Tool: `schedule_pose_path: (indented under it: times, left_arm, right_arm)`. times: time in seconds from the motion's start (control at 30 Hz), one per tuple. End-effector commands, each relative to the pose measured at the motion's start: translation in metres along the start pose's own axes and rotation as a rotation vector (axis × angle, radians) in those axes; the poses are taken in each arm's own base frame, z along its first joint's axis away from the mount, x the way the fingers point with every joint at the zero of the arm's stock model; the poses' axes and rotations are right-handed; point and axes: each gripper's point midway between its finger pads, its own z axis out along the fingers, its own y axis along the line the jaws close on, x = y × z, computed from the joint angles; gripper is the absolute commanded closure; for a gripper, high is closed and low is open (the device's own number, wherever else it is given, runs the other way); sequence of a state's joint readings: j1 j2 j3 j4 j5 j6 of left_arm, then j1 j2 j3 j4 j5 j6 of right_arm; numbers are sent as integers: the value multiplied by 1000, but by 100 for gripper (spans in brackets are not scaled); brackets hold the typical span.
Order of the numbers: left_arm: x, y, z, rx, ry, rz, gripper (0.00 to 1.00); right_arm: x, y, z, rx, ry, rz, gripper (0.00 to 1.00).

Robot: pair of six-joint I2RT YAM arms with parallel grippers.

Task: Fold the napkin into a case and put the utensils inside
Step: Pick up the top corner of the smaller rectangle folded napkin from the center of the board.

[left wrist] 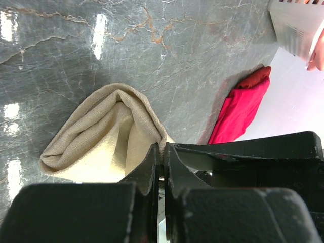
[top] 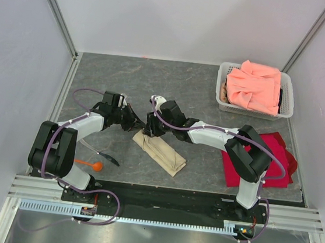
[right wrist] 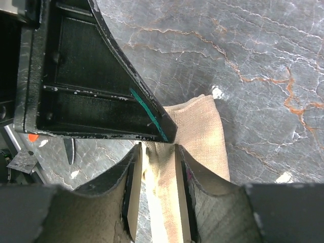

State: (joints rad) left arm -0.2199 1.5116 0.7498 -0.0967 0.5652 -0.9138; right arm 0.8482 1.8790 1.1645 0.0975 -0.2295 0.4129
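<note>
The beige napkin lies folded into a long narrow strip on the grey table, running from the centre toward the front. My left gripper is shut on the strip's far end, where the cloth bulges open in a loop. Right beside it my right gripper stands open astride the same end, with a fold of napkin between its fingers. The orange spoon and the thin dark utensil lie near the left arm's base, apart from the cloth.
A white basket at the back right holds a salmon-pink cloth. A bright red cloth lies under the right arm. The left gripper's black finger fills the upper left of the right wrist view.
</note>
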Motion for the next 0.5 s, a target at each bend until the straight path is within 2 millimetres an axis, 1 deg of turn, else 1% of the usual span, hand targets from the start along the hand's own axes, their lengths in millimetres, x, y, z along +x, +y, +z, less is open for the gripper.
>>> schedule_pose_path:
  times: [0.0, 0.07, 0.1, 0.13, 0.23, 0.27, 0.3, 0.33, 0.37, 0.4, 0.47]
  left_arm:
    - [-4, -24, -10, 80, -18, 12, 98]
    - [-3, -24, -11, 82, -15, 11, 98]
    - [-2, -23, -11, 82, -15, 12, 98]
    - [-2, -23, -12, 83, -16, 16, 98]
    - [-3, -20, -15, 70, -41, 62, 97]
    - [-5, -19, -16, 63, -56, 109, 87]
    - [-8, -11, -18, 21, -81, 113, 80]
    - [-10, -14, -24, 23, -110, 142, 74]
    - [-11, -13, -27, 15, -130, 172, 67]
    - [-14, -10, -30, -5, -167, 187, 65]
    - [-13, -5, -36, -35, -192, 214, 63]
  right_arm:
    - [-11, 10, 7, -32, -32, -7, 65]
    - [-11, 8, 8, -22, -35, -4, 73]
    - [-12, 5, 8, -7, -40, -5, 82]
    - [-13, 4, 7, 3, -40, -5, 87]
    - [-15, 0, 3, 27, -24, 3, 98]
    - [-17, -2, 0, 33, -19, 8, 100]
    - [-14, -5, -3, 40, 3, 14, 100]
    - [-16, -3, -4, 33, 6, 3, 100]
    - [-13, -5, -5, 40, 25, 6, 100]
    - [-8, -6, -6, 48, 48, 10, 100]
    - [-8, -6, -4, 43, 60, 13, 100]
